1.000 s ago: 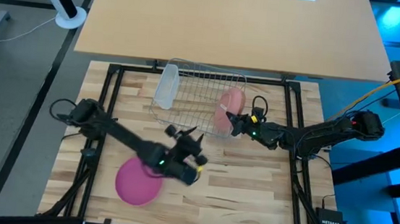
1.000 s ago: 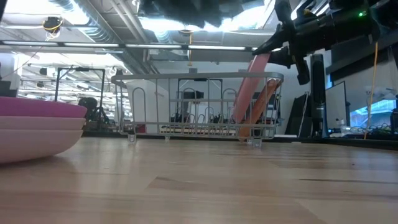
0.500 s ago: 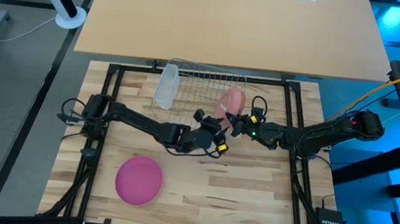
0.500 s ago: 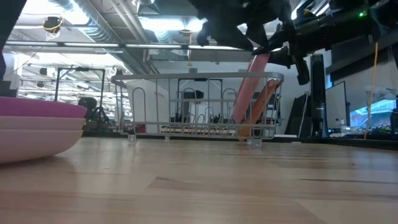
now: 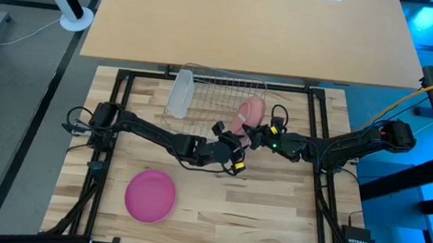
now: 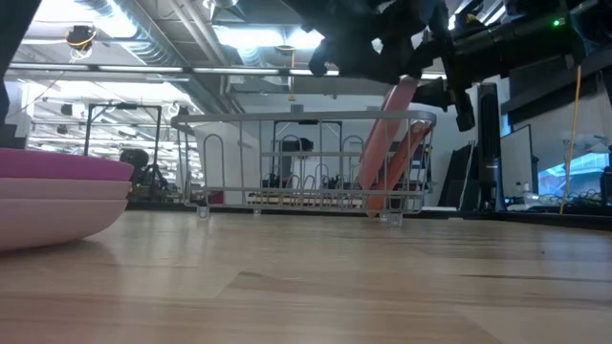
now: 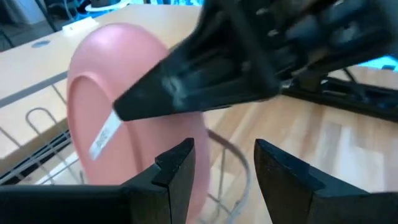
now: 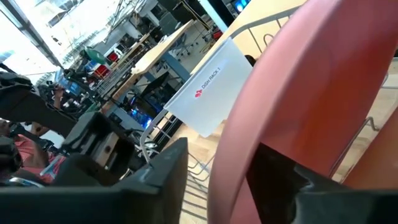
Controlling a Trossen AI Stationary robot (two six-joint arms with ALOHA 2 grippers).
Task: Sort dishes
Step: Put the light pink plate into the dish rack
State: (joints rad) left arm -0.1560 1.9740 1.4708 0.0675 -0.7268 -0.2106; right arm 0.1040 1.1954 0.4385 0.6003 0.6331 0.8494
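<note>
Items on the table, left to right.

Plates, four seen. One magenta plate [image 5: 150, 195] lies flat on a pale pink plate at the near left, clear of both arms; in the low view it shows at the left edge [image 6: 57, 164]. One pale pink plate [image 5: 250, 111] stands tilted on edge at the right end of the rack, a white label on its face [image 7: 106, 137]. One tan-brown plate [image 6: 406, 158] leans just behind it in the low view, only its edge showing.

Utensil bin, one: translucent whitish [image 5: 180, 93], lying along the rack's left end.

Rack, one: silver wire [image 5: 212, 86], at the table's far middle. Contents: the utensil bin at left, the two leaning plates at right.

Left gripper [image 5: 227, 138]: arm stretched low across the table from the left side, fingers parted and empty, tips just before the pale pink plate at the rack's near right corner.

Right gripper [image 5: 253, 133]: arm reaching in from the right, fingers either side of the pale pink plate's rim [image 8: 273, 106], letting go of it. The two grippers nearly meet.
</note>
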